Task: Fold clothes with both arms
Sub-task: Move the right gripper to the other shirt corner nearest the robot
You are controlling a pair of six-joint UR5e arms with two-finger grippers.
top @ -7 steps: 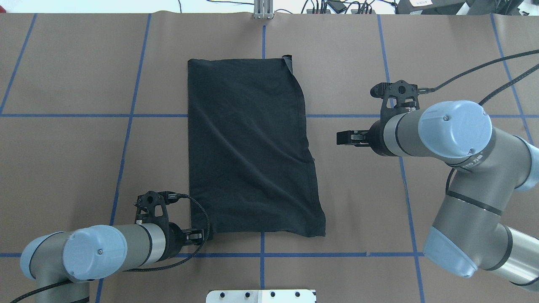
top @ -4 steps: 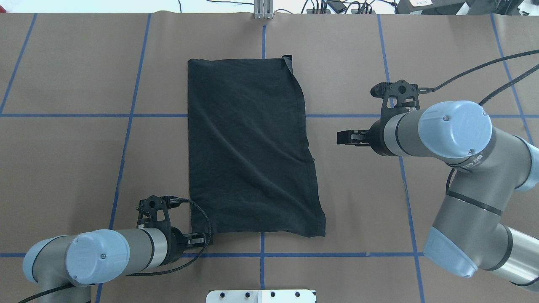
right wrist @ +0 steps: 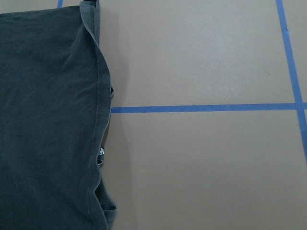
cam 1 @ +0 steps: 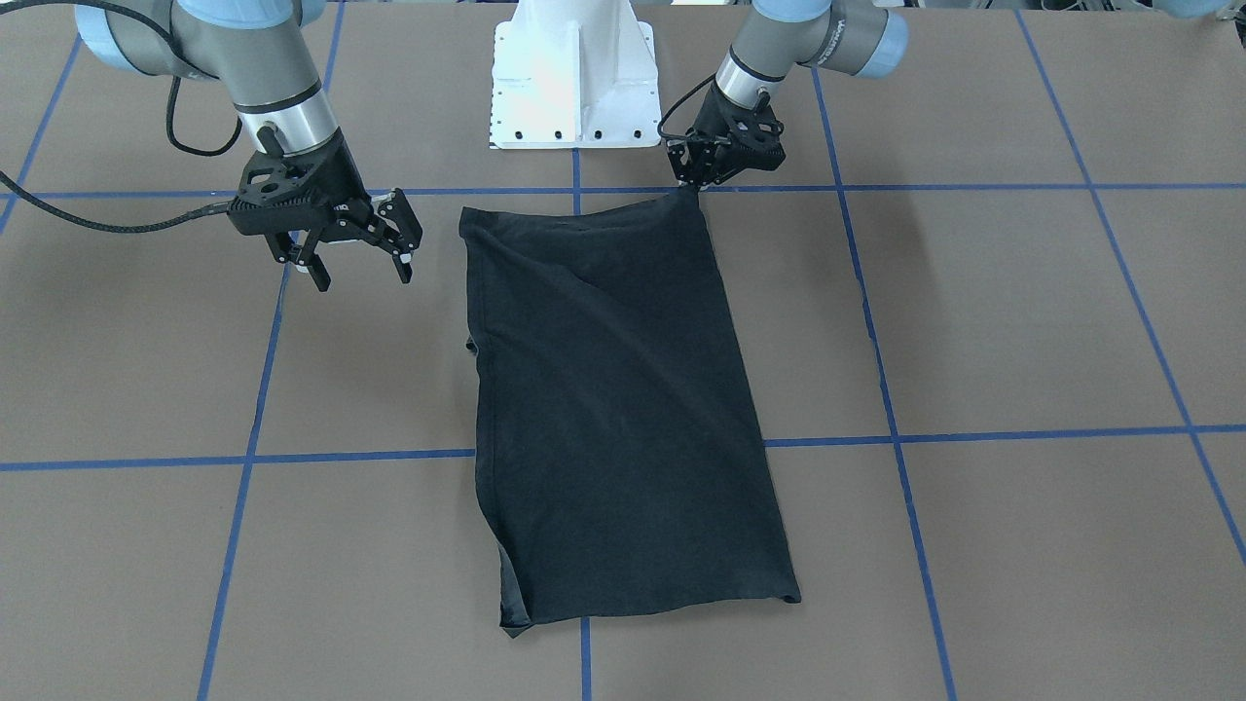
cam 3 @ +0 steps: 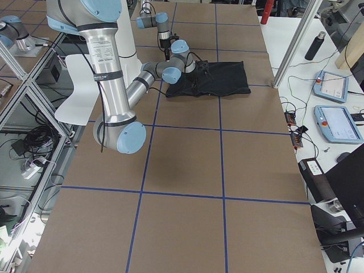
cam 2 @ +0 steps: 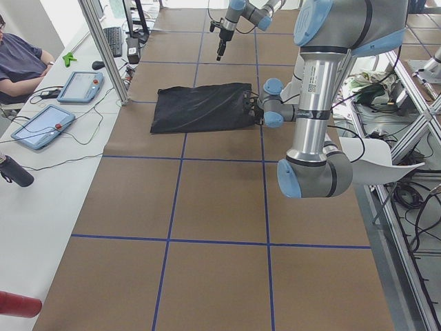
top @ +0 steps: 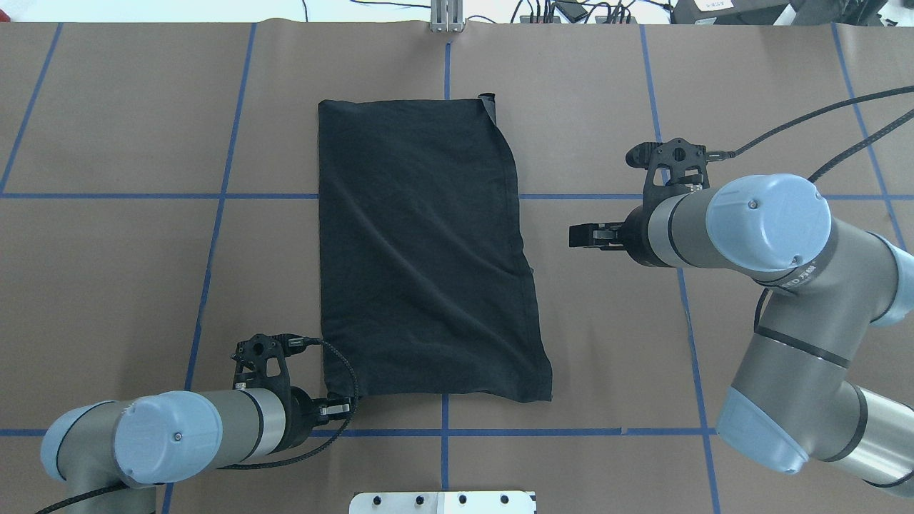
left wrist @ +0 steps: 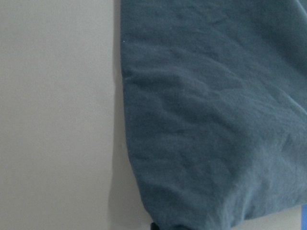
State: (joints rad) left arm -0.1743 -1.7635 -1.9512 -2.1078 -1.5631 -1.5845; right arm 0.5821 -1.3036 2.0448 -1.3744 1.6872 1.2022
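Bright, even light from above fills every view, leaving the brown table paper (top: pixel 107 285) matte and uniform. Only soft, faint shadows hug the edges of the black T-shirt (top: pixel 421 250), whose creases barely show. The left wrist view of the T-shirt is washed-out, bluish and soft; the right wrist view is crisp.

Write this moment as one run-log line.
shirt: folded, flat | left gripper: shut on shirt corner | right gripper: open, clear of shirt
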